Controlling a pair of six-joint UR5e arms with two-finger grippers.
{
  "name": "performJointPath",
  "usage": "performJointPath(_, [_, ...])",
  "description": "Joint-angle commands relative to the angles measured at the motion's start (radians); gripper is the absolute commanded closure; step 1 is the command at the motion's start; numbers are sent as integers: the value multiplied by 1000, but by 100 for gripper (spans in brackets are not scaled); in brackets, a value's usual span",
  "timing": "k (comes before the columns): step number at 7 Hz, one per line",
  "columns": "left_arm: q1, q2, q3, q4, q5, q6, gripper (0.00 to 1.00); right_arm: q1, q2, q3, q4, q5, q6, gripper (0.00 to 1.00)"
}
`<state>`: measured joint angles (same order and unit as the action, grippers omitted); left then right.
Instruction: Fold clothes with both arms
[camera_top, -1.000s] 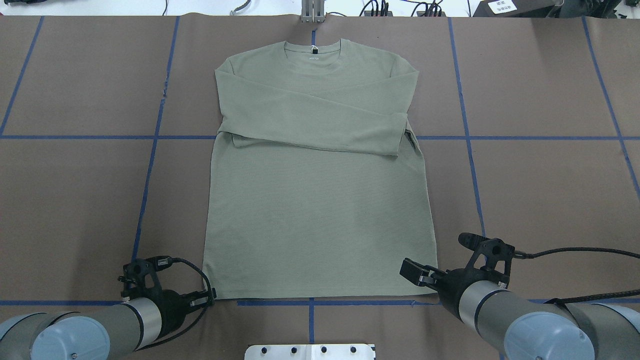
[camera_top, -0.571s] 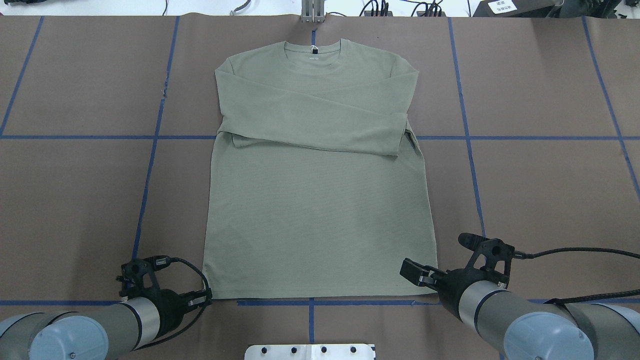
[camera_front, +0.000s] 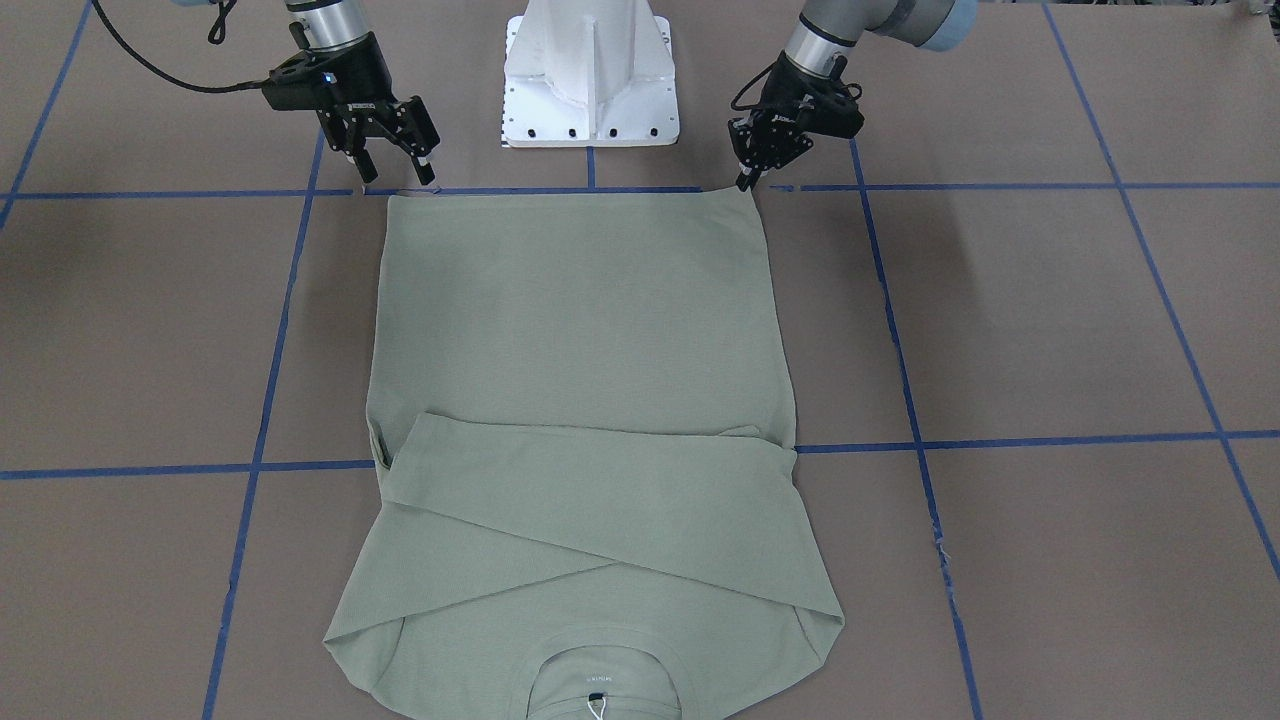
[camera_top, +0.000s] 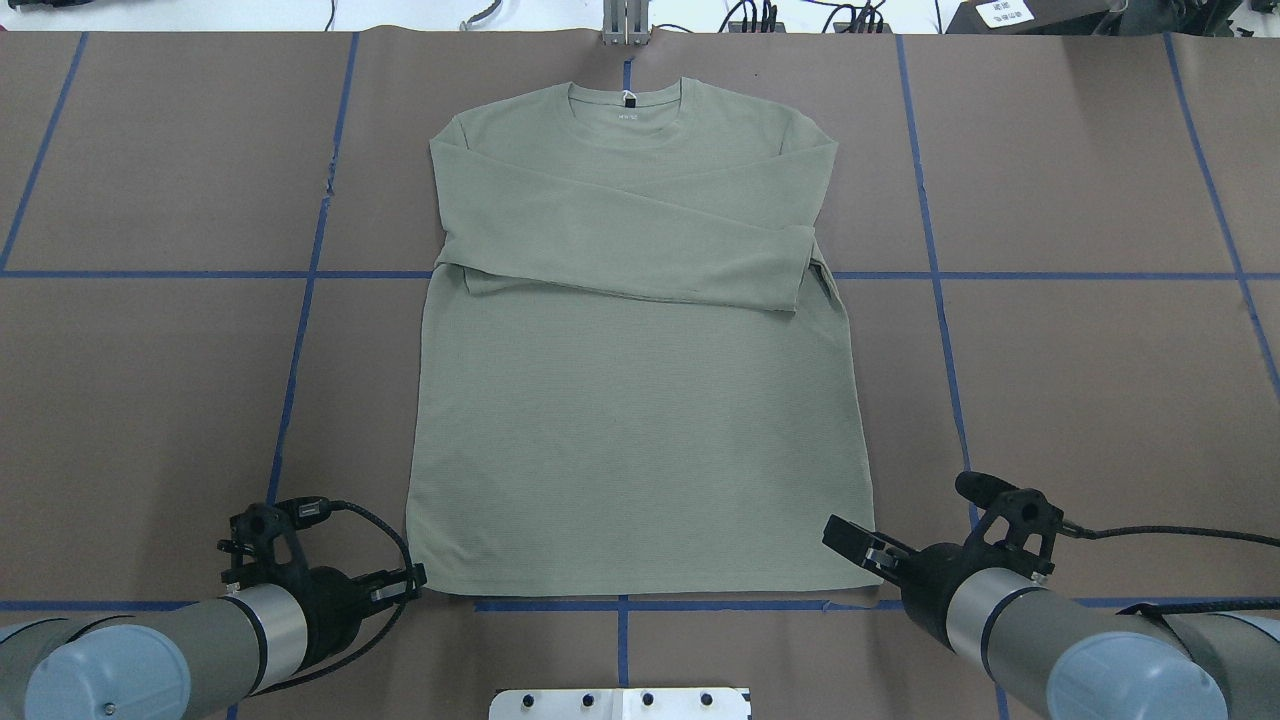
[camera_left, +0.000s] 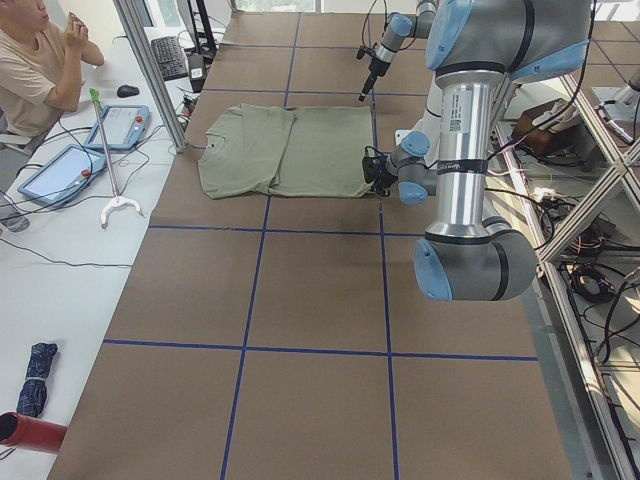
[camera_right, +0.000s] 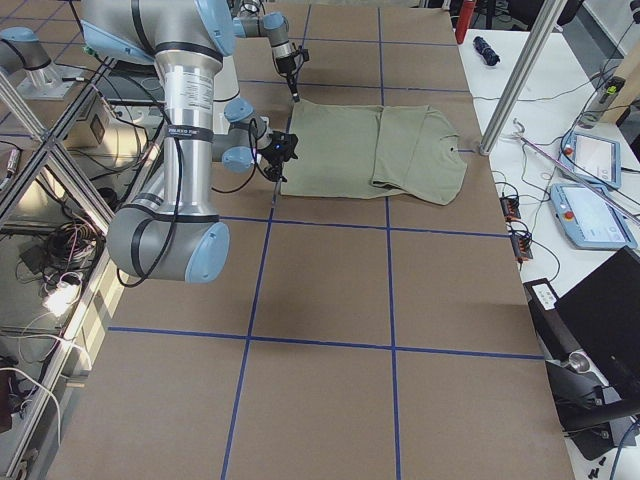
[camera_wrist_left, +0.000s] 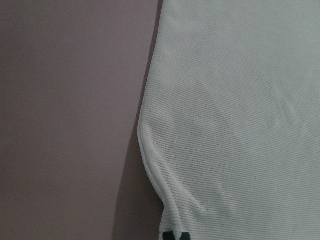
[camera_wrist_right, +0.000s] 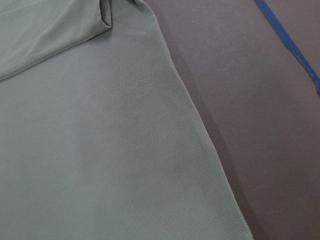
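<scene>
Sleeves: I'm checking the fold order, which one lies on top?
The sleeve whose cuff reaches the shirt's right edge in the overhead view. Its whole length shows; the other sleeve disappears beneath it.

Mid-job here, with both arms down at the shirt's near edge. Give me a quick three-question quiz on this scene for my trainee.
1. True or false: the shirt's sleeves lie spread out to the sides.
2. Which gripper has its jaws clearly spread? A) left gripper B) right gripper C) neither
3. Fill in: the shirt's ____ lies nearest the white pedestal.

Key:
1. False. Both sleeves are folded across the chest.
2. B. The left gripper looks closed on a hem corner.
3. Hem. The neck points away from the robot.
</scene>
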<state>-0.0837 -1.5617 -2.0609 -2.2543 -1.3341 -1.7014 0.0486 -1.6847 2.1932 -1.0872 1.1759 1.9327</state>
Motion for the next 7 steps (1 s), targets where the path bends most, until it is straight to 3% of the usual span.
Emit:
performJointPath(1, [-2, 12, -48, -1, 6, 0, 100, -97, -53, -59, 93, -146, 133, 4])
performJointPath(2, [-5, 11, -50, -1, 13, -1, 100, -116, -56, -72, 92, -168, 153, 15])
performJointPath(3, [-5, 20, -57, -1, 35, 0, 100, -122, -41, -116, 92, -182, 152, 16])
performJointPath(7, [-7, 22, -73, -1, 52, 0, 100, -124, -35, -122, 79, -180, 150, 26])
